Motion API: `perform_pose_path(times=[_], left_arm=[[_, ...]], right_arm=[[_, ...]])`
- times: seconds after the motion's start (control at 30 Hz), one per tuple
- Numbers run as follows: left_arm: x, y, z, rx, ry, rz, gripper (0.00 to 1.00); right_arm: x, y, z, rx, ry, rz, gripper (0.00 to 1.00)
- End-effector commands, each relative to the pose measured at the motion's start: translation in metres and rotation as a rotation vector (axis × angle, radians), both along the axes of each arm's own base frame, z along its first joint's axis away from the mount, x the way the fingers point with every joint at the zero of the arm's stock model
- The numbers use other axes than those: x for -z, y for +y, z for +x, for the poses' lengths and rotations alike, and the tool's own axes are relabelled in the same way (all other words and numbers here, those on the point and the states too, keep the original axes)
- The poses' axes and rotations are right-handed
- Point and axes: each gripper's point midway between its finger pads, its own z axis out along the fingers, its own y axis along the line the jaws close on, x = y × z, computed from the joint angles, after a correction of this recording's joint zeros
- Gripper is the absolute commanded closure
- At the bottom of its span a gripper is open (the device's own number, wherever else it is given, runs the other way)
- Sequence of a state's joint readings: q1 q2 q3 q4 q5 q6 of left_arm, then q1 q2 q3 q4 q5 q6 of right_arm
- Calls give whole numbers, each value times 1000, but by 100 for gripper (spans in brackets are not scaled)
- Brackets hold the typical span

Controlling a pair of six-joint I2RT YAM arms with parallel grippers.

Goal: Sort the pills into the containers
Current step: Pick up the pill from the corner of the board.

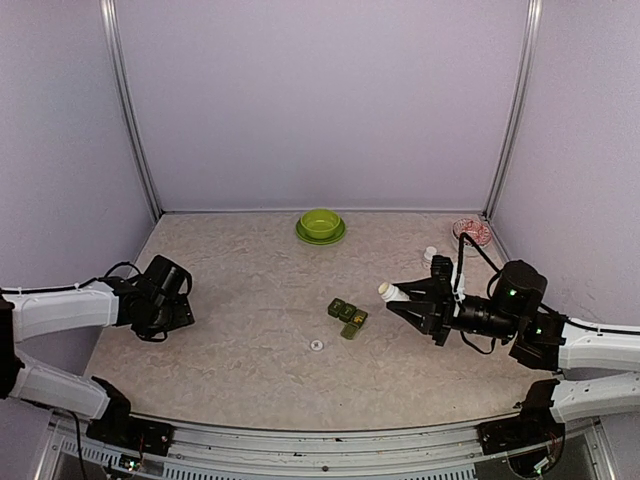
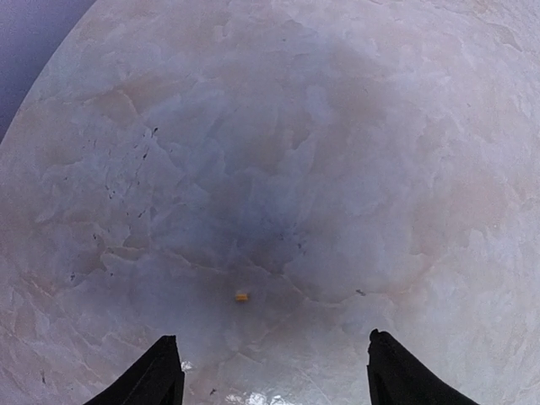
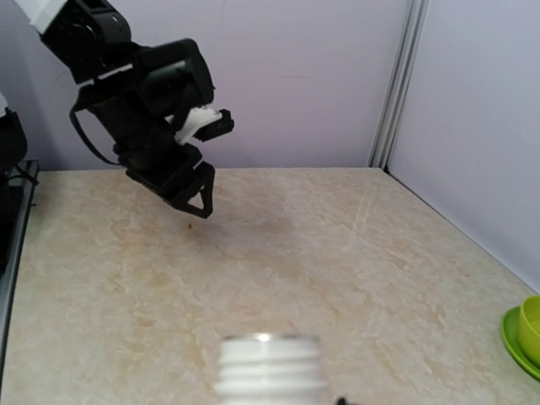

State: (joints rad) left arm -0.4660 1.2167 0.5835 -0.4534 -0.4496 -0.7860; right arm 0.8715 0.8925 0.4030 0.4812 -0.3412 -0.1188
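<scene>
Hold the white bottle (image 1: pixel 388 291), clenched by the right gripper (image 1: pixel 408 296), beside the central pill box (image 1: pixel 347 317); left gripper (image 2: pixel 272 361) hangs spread apart.

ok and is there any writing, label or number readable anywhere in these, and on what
No text can be read in any view.
On the white bottle in the right gripper: no label shows.
On the dark green pill box: too small to tell any marks.
On the lime green bowl: nothing, it looks plain.
</scene>
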Motion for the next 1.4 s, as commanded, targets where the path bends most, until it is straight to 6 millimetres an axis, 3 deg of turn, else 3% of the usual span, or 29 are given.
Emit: perform_pose_path(times=[0.0,0.67,1.37], left_arm=[[13,8,3,-41,9,-24,30],[42,14,21,-59,41,-60,55],[50,19,14,-65,102,-50,69]], right_arm=[[-8,4,-5,-25,-21,10,81],[-5,4,-7,-31,-15,2,81],[-5,5,-7,-25,-17,-1,81]])
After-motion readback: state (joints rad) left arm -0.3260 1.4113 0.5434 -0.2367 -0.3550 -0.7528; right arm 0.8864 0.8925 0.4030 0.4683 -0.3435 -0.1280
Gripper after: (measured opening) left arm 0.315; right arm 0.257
